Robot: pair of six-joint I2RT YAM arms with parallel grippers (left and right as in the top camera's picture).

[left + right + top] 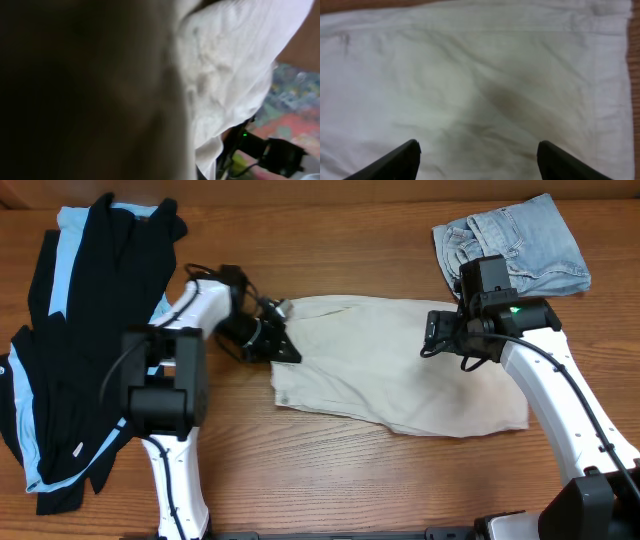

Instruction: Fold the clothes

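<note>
table (340,470): brown wood, grained | far edge (320,190): paler band, possibly another board

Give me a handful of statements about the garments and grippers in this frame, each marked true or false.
1. The beige shorts lie mid-table, between the two arms. True.
2. The denim shorts are stacked on top of the beige shorts. False: they lie on the wood at the table's far right.
3. The right gripper is open over beige fabric. True.
4. The black garment with light-blue panels is neatly folded. False: it lies spread out and rumpled at the left.
5. The left gripper is at the beige shorts' right edge. False: it is at their left edge.
</note>
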